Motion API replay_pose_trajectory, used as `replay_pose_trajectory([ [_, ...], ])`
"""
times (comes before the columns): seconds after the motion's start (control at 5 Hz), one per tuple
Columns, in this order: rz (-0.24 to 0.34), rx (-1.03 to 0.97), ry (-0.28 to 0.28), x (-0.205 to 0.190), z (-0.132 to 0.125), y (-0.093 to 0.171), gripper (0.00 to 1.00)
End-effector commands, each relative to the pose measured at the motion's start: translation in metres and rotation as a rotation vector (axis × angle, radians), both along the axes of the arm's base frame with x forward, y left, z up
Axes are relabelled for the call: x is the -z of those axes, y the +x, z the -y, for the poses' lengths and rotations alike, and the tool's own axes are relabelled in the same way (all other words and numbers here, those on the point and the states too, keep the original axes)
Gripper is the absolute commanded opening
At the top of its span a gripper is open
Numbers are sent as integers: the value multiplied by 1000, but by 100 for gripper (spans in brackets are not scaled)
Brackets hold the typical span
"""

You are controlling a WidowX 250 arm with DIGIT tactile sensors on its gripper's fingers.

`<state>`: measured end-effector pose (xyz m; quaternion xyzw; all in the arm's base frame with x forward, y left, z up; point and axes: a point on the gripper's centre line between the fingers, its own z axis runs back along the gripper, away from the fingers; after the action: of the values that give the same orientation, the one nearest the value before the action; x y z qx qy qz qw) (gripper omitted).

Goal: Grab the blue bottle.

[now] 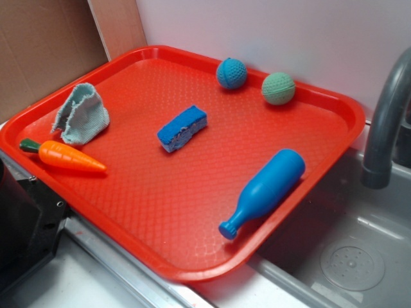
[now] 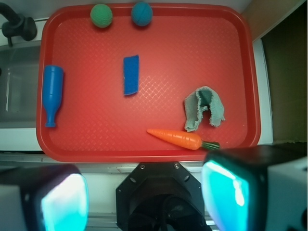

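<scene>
Gripper [image 2: 144, 202] pads, nearest the wrist lens, stand spread with nothing between, off the tray's [image 2: 144, 153] near edge; blue bottle [image 2: 52, 94] lies flat along the far-left edge, sink side, neck toward the gripper, axis parallel to that rim.

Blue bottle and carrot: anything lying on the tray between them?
No. Both views show only bare red tray between the blue bottle and the carrot. The sponge sits farther back, off that line.

Black robot base plate with visible screws, grey-edged fingers [image 2: 231, 190] with glowing cyan pads
</scene>
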<state>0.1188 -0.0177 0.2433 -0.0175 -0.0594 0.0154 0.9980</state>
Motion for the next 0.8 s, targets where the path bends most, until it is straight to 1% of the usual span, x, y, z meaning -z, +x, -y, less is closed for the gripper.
replay_pose_trajectory([
  [0.0,0,0,0,0,0,0,100],
  [0.2,-56,130,28,42,50,32,100],
  [0.4,20,298,42,59,105,60,100],
  [0.6,20,298,42,59,105,60,100],
])
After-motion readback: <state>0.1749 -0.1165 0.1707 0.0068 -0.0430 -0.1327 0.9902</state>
